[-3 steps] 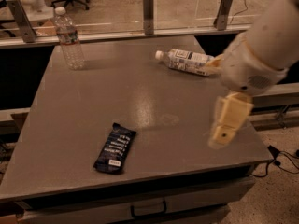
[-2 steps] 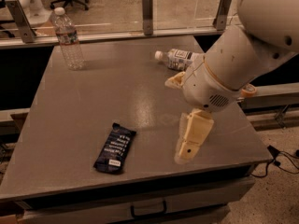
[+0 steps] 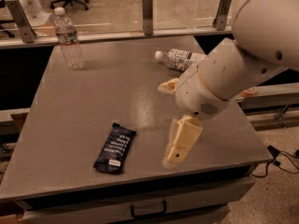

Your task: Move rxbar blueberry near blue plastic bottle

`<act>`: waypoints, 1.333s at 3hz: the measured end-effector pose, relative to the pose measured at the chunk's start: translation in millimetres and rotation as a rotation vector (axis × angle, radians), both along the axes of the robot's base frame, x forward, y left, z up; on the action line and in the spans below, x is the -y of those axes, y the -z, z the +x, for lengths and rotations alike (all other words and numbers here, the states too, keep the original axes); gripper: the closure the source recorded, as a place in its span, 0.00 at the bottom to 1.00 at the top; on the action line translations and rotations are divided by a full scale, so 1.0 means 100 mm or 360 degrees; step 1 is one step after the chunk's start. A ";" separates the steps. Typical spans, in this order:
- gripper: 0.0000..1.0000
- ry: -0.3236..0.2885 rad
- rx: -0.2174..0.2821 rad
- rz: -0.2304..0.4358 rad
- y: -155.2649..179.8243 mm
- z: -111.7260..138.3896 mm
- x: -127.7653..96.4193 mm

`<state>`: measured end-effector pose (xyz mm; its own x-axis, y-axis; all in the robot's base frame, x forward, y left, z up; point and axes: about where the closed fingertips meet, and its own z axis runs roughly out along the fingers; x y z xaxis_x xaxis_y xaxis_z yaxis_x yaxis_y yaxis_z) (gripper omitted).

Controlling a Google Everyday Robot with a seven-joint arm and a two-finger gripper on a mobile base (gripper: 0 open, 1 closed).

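Note:
The rxbar blueberry [image 3: 115, 147], a flat dark navy wrapper with white text, lies on the grey table [image 3: 93, 97] near its front edge. The blue plastic bottle [image 3: 180, 59] lies on its side at the back right of the table, its white cap pointing left. My gripper [image 3: 166, 124] hangs over the front right of the table, to the right of the bar and in front of the bottle. Its cream fingers [image 3: 181, 140] are spread apart and hold nothing. The white arm [image 3: 243, 64] hides the bottle's right end.
A taller clear ribbed water bottle [image 3: 68, 38] stands upright at the table's back left. A glass barrier with metal posts [image 3: 147, 7] runs behind the table. A drawer handle [image 3: 148, 210] shows below the front edge. Floor and cables lie to the right.
My arm has swung left and forward from the table's right edge, bringing the gripper closer to the bar. The bar and both bottles have not moved.

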<state>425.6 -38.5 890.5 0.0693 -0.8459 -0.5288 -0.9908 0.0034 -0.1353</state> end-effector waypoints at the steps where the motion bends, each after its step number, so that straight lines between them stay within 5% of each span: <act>1: 0.00 -0.0036 -0.0038 0.0170 0.18 -0.04 -0.37; 3: 0.00 0.0044 -0.0104 0.0379 0.47 -0.05 -0.87; 4: 0.18 0.0117 -0.0122 0.0437 0.62 -0.03 -1.00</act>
<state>422.7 61.6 828.8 -0.0357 -0.6719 -0.7398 -0.9938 0.1016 -0.0443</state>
